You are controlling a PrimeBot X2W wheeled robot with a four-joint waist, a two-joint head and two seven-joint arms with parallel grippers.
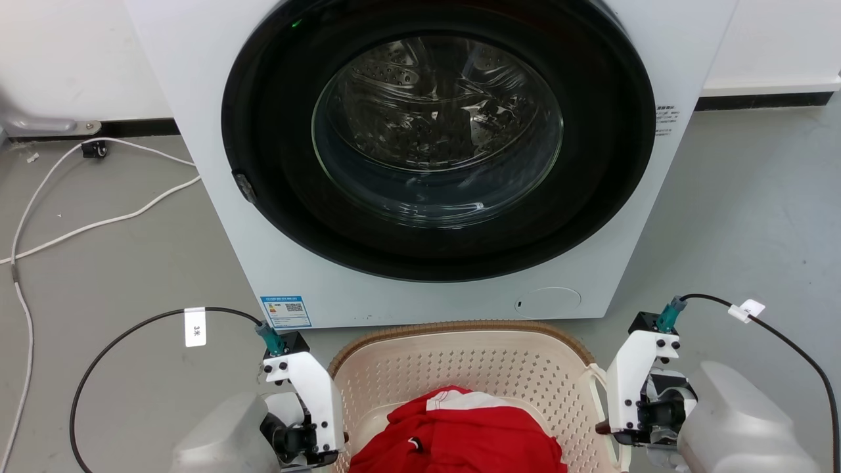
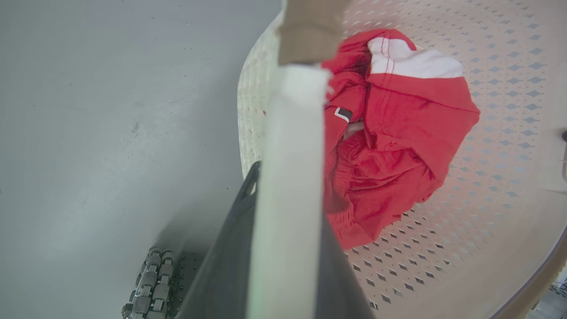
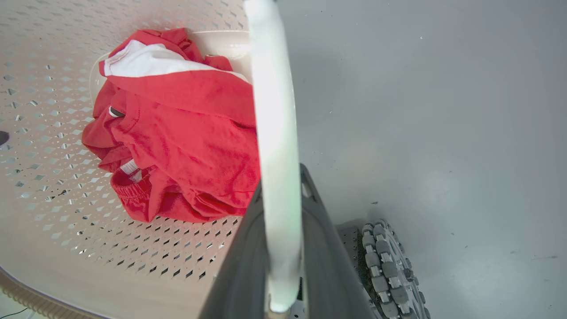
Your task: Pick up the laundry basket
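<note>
Laundry basket — one; perhaps one garment.

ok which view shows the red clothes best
right wrist view: the red garment lies nearly whole in the laundry basket. left wrist view shows it too, one edge behind the white handle; head view crops it at the bottom.

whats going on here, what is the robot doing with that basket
The robot faces a white washing machine, with a cream laundry basket between its arms. The left gripper is closed on the basket's left handle, and the right gripper is closed on the right handle. A red garment lies inside the basket. Whether the basket has left the floor cannot be told.
</note>
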